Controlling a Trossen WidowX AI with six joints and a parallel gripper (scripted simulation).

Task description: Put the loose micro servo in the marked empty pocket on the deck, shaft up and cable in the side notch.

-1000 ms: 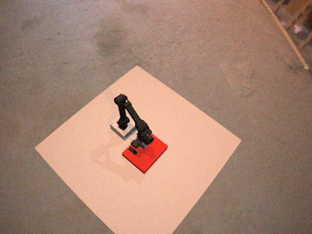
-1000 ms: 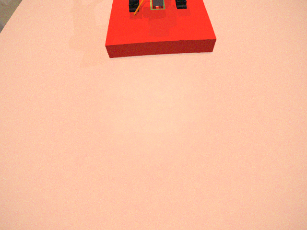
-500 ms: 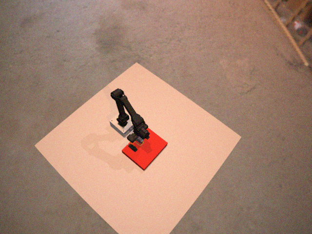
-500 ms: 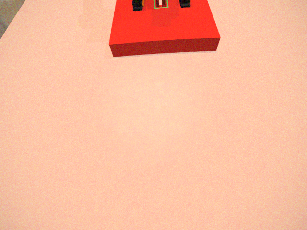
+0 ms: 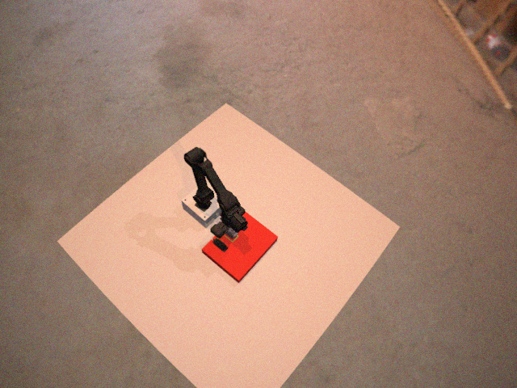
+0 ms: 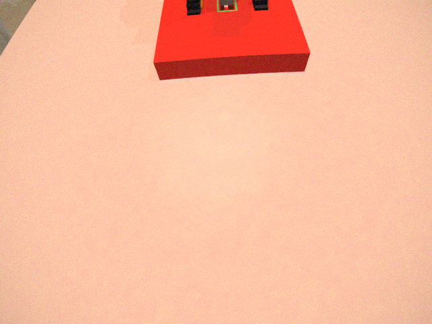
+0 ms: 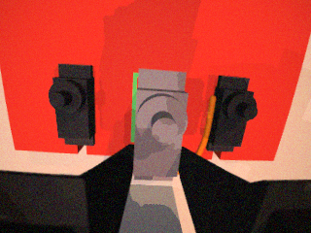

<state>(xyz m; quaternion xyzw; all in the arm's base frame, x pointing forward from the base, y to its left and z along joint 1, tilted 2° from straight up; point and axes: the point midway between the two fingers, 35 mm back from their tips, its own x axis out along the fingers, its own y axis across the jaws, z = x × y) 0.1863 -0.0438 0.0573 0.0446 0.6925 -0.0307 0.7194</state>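
Observation:
My gripper is shut on the grey micro servo, with its round output shaft facing the wrist camera. The servo hangs over the green-outlined pocket on the red deck; only the pocket's left green edge shows beside it. An orange cable curves along the servo's right side. In the top view the gripper is low over the deck. In the exterior view the pocket shows at the top edge with grey inside it. I cannot tell how deep the servo sits.
Two dark servos sit mounted in the deck, one left and one right of the pocket. The arm's white base block stands beside the deck. The deck lies on a pale square mat.

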